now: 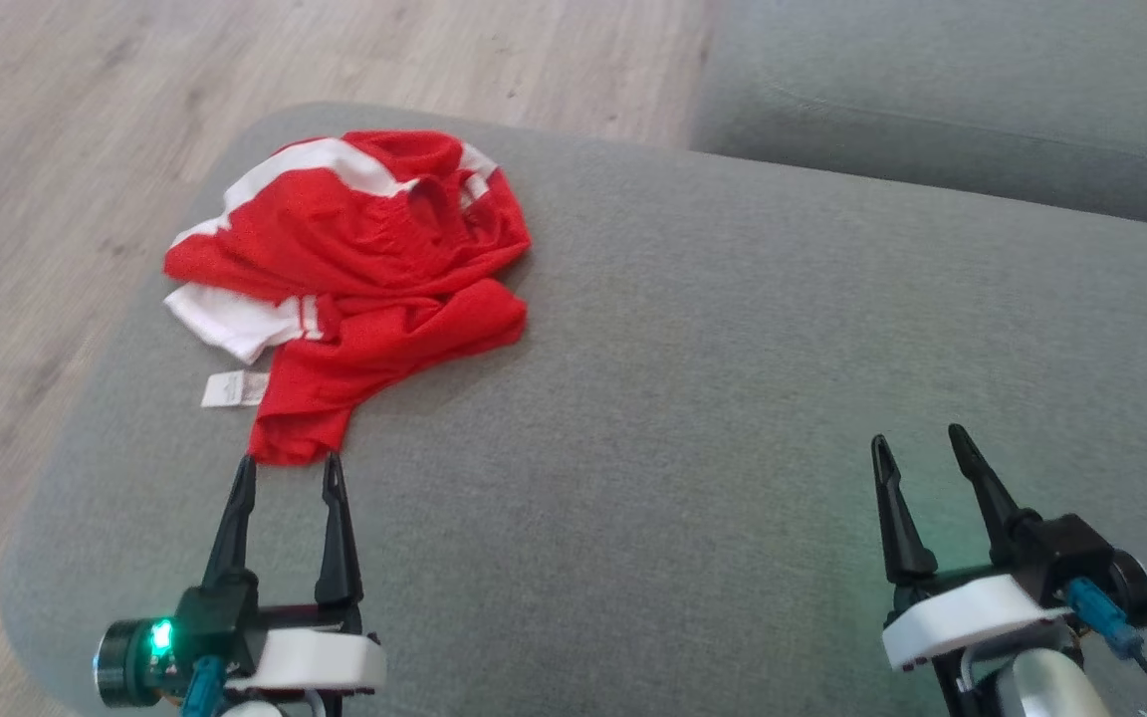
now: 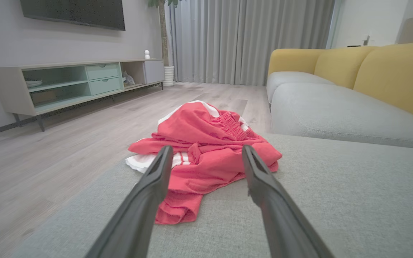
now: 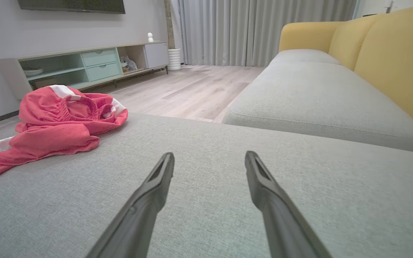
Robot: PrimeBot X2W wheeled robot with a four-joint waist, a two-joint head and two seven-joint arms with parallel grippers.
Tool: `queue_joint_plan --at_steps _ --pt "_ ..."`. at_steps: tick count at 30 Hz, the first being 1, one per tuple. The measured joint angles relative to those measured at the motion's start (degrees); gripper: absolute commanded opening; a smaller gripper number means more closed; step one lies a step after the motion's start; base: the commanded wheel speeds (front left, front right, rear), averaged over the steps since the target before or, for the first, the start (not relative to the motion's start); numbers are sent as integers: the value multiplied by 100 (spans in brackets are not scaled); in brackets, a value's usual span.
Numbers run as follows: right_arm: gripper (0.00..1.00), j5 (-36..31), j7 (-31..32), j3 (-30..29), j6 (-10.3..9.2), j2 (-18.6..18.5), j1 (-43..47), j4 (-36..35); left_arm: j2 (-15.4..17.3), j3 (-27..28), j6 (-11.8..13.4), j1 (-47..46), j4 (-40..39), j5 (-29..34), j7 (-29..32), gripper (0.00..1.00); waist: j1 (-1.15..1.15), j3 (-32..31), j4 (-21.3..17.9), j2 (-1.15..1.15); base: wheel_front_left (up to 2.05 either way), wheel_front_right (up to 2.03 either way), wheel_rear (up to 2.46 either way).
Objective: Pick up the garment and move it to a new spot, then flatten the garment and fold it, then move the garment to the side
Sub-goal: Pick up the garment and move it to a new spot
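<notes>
**Item under task.** The garment [image 1: 364, 259], red with white panels, lies crumpled in a heap on the far-left corner of the grey cushion [image 1: 693, 418]. Its white care label [image 1: 233, 388] lies flat toward the cushion's left edge.

**Tools.** The left tool [image 1: 290, 468] has its jaws fully apart and holds nothing. It sits over the cushion's near-left part, its tips at the nearest red hem; contact cannot be confirmed. The right tool [image 1: 920, 438] is equally wide and empty, over bare fabric at the cushion's near-right part.

**Risks, as judged.**
- A pinch at the hem alone would likely lift one layer, so the bundle would trail and twist rather than open.
- The heap lies close to the cushion's left edge. A drag in that direction could tip it onto the wooden floor [image 1: 56, 149].
- Closing low could nip the cushion's own cover together with the cloth.
- The folds are tangled, so the waistband and leg openings may be mistaken for one another when flattening.

**Surroundings.** A second seat [image 1: 932, 90] adjoins the cushion's far-right side, and a low cabinet [image 2: 66, 82] stands across the floor beyond the cushion's left edge. No obstruction is noted between either tool and the heap.
</notes>
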Motion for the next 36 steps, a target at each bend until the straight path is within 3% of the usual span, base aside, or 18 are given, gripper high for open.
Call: queue_joint_plan --at_steps 8,16,19,24,27,28,34,35,36 --pt "100 -292 0 -45 0 0 -211 -59 11 175 -66 -193 -275 142 0 100 0 391 166 0 0 0 0" --pt "100 -1071 0 -353 0 -9 -649 -219 501 425 -550 -2518 -526 327 -30 100 1 1312 203 0 0 0 0" --pt "100 -1384 0 -499 0 -19 -882 -318 645 410 -764 -3532 246 360 -13 100 2 1721 225 0 0 0 0" --pt "100 -1735 -9 -684 0 -25 -1044 -531 700 332 -905 -4839 1393 348 531 100 2 2233 262 0 0 0 0" --pt "100 -1845 -78 -735 0 -54 -1054 -846 662 305 -925 -5632 2270 256 1156 100 0 2565 295 0 0 0 0" --pt "100 -1861 -88 -732 0 -86 -1058 -1036 625 298 -989 -5947 2883 163 1510 100 0 2758 311 0 0 0 0" --pt "100 -1861 -134 -636 1 -110 -1077 -1330 679 302 -1026 -6076 4500 10 2062 100 -1 3043 225 0 0 0 0" --pt "100 -1861 -134 -630 1 -108 -1093 -1332 703 285 -1054 -6078 4662 9 2075 0 -1 3050 204 0 0 0 0" --pt "100 -1861 -134 -627 1 -107 -1113 -1330 730 247 -1077 -6082 4774 5 2054 0 -1 3049 188 0 0 0 0"
